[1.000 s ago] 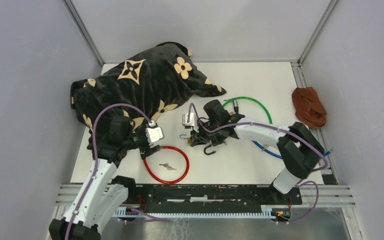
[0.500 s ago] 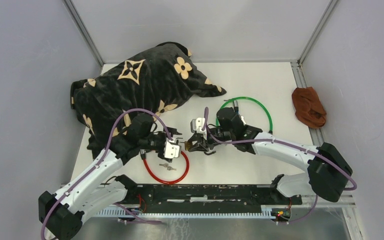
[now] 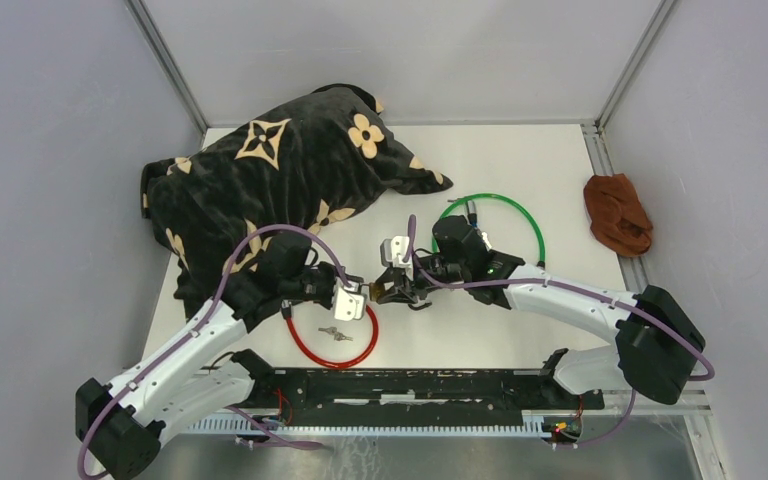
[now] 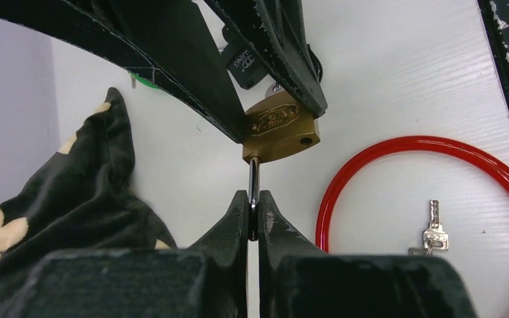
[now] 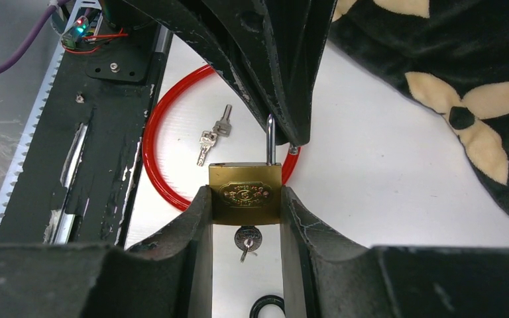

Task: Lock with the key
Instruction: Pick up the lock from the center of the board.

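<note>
A brass padlock (image 5: 245,192) is held by its body between the fingers of my right gripper (image 5: 245,199), above the white table. A key (image 5: 247,240) is stuck in the padlock's underside. In the left wrist view the same key (image 4: 242,63) shows as a round silver head behind the padlock (image 4: 280,129). My left gripper (image 4: 253,205) is shut on the padlock's steel shackle (image 4: 254,182), which stands out of the body. In the top view the two grippers meet at the padlock (image 3: 373,293), with the left gripper (image 3: 360,297) on one side and the right gripper (image 3: 388,290) on the other.
A red ring (image 3: 335,367) lies just below the grippers with a spare pair of keys (image 3: 336,333) inside it. A green ring (image 3: 490,196) lies behind the right arm. A black flowered blanket (image 3: 280,170) fills the back left. A brown cloth (image 3: 617,213) lies at the right edge.
Both arms came together at the middle with the padlock in the right gripper. The left gripper, open half a second ago, has shut on the shackle.
</note>
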Robot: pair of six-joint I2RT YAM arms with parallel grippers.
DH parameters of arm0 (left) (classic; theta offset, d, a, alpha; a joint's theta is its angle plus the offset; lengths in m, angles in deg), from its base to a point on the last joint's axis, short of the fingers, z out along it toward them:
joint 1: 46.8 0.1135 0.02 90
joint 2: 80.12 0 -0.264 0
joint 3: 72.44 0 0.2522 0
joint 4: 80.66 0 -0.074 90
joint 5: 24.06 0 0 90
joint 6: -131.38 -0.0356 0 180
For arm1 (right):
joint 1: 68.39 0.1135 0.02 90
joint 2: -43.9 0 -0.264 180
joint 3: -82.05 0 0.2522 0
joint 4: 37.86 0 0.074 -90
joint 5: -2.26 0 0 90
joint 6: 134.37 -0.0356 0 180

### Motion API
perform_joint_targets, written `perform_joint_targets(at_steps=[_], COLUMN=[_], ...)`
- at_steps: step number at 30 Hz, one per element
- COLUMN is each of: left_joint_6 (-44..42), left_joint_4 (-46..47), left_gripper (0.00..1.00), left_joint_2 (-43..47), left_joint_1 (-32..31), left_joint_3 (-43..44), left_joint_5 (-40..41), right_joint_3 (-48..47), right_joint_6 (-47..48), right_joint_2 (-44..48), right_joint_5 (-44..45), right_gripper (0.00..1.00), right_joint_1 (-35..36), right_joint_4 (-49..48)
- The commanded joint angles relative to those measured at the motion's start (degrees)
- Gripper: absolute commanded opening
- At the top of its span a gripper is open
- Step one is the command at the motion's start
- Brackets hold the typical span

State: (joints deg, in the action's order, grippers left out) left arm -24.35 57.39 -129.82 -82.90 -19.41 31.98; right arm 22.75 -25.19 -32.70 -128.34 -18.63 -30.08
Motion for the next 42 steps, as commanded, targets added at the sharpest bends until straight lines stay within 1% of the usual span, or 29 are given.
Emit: perform_joint_targets(at_steps=[1, 3, 4, 5, 6, 7, 8, 9, 10, 12, 15, 18, 21, 24, 28, 30, 33, 34, 39, 41, 42], left_joint_6=[-2.48, -2.78, -2.89, -2.41, 1.2, 5.88, 11.39, 16.65, 22.36, 31.18, 44.32, 55.99, 62.32, 64.85, 65.56, 67.11, 68.19, 68.53, 69.76, 70.19, 70.19], left_joint_4=[1.91, 1.91, 1.91, 2.16, 3.4, 5.4, 7.48, 9.14, 10.68, 12.02, 14.07, 18.98, 24.48, 27.24, 27.89, 28.01, 28.01, 29.74, 31.1, 31.7, 31.84], left_gripper=[0.02, 0.02, 0.02, 0.02, 0.02, 0.02, 0.02, 0.02, 0.02, 0.02, 0.02, 0.02, 0.02, 0.02, 0.02, 0.02, 0.02, 0.02, 0.02, 0.02, 0.02], left_joint_2=[0.76, 1.17, 1.47, 1.83, 2.14, 2.47, 2.57, 2.78, 3.07, 3.9, 5.67, 7.61, 9.51, 10.49, 11.14, 11.4, 11.55, 11.55, 11.1, 10.96, 10.87], left_joint_1=[-0.68, -0.95, -1.09, -1.08, -1.2, -1.19, -1.18, -1.19, -1.14, -1.09, -1.1, -1.09, -0.86, -0.55, -0.4, -0.43, -0.32, -0.32, -0.38, -0.33, -0.33], left_joint_3=[0.03, -0.14, -0.15, -0.09, 0.07, 0.35, 0.72, 1.13, 1.38, 1.53, 0.7, -1.37, -3.22, -4.47, -5.14, -5.25, -5.32, -5.29, -5.48, -5.41, -5.41], left_joint_5=[2.05, 2.56, 2.58, 2.47, 2.48, 2.71, 3.1, 3.5, 3.55, 2.07, -2.22, -5.31, -6.59, -7.52, -8.09, -8.03, -7.8, -7.97, -8.96, -9.5, -9.81], right_joint_3=[-1.83, -1.68, -1.63, -1.53, -1.36, -1.0, 0.08, 1.38, 3.22, 6.39, 10.12, 12.48, 14.34, 14.88, 14.82, 15.04, 15.04, 15.04, 14.84, 14.78, 14.85], right_joint_6=[-0.1, -0.31, -0.6, -0.72, -0.59, -0.64, -1.34, -2.55, -3.76, -7.53, -11.8, -16.29, -23.24, -30.46, -36.56, -37.96, -38.42, -38.56, -39.73, -40.16, -40.54], right_joint_2=[1.78, 1.8, 1.72, 1.71, 1.67, 1.94, 2.43, 3.36, 4.19, 6.08, 8.56, 9.91, 10.42, 9.36, 8.15, 8.2, 8.13, 7.95, 6.86, 6.64, 6.55], right_joint_5=[-0.74, -0.63, -0.32, 0.34, 1.01, 1.61, 2.19, 2.4, 2.37, 1.92, 0.06, -1.16, -4.18, -7.37, -9.65, -10.03, -9.94, -9.94, -10.08, -10.11, -10.2], right_gripper=[0.0, 0.0, 0.05, 0.26, 0.44, 0.6, 0.79, 0.85, 0.88, 0.92, 0.95, 0.95, 0.91, 0.87, 0.81, 0.74, 0.59, 0.55, 0.41, 0.39, 0.35], right_joint_1=[0.35, 0.34, 0.32, 0.3, 0.25, 0.01, -0.54, -1.19, -2.16, -3.76, -5.16, -6.2, -7.07, -7.05, -7.04, -6.98, -6.96, -6.96, -6.87, -6.8, -6.72], right_joint_4=[-2.72, -2.97, -3.12, -2.83, -2.26, -2.07, -3.02, -4.39, -6.51, -11.38, -18.27, -23.54, -31.42, -39.3, -45.71, -47.37, -47.28, -47.28, -48.14, -48.65, -49.37])
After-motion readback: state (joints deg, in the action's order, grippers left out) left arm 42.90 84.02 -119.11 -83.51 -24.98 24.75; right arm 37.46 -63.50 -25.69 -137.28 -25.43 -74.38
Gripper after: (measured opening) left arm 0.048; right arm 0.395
